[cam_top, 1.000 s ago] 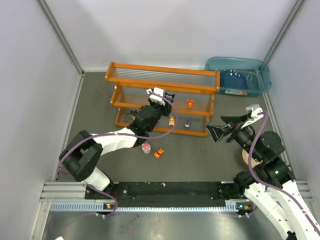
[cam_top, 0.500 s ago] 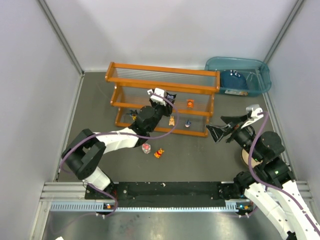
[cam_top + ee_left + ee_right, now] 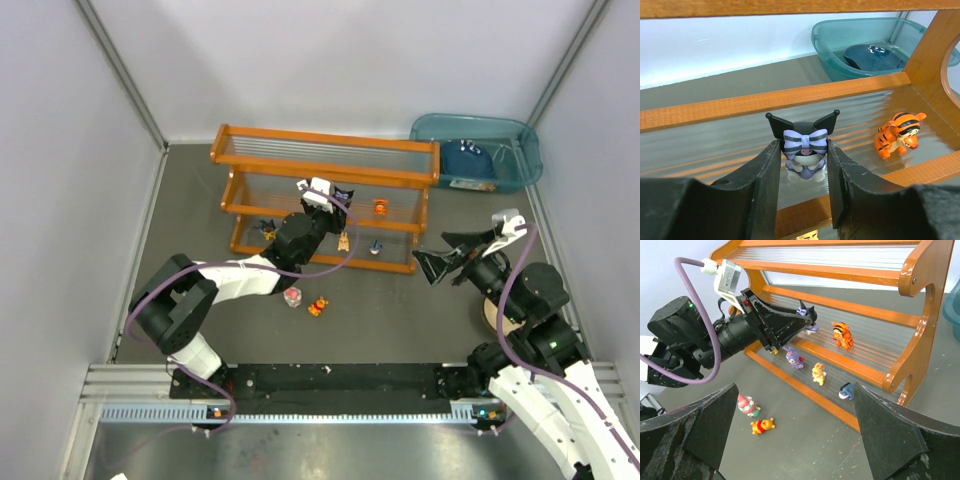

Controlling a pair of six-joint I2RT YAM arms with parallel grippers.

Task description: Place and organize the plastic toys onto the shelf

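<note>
The shelf (image 3: 325, 146) stands toward the far edge of the worktop, about midway along it. The left claw (image 3: 803, 156) reaches in over the middle tier and pinches the black toy (image 3: 805, 134), one finger pressed to each side. The toy stands upright with its feet on the ribbed clear panel. On the same tier, well apart toward the right edge, lies the tiger (image 3: 897, 135).

On the lowest tier four toys stand in a row. A yellow toy with dark ears is nearest the left edge, the purple toy and the tan toy (image 3: 818, 374) are in the middle, and the blue toy (image 3: 846, 389) is nearest the shelf's right post.

Two toys lie on the worktop itself, on the near side of the shelf. The pink toy (image 3: 292, 297) and the yellow toy (image 3: 318, 306) are just beside each other.

The right claw (image 3: 440, 262) hangs near the right edge, just beside the shelf's right end. Its fingers are spread wide and hold nothing.

The bin (image 3: 522, 140) sits in the far right corner.
</note>
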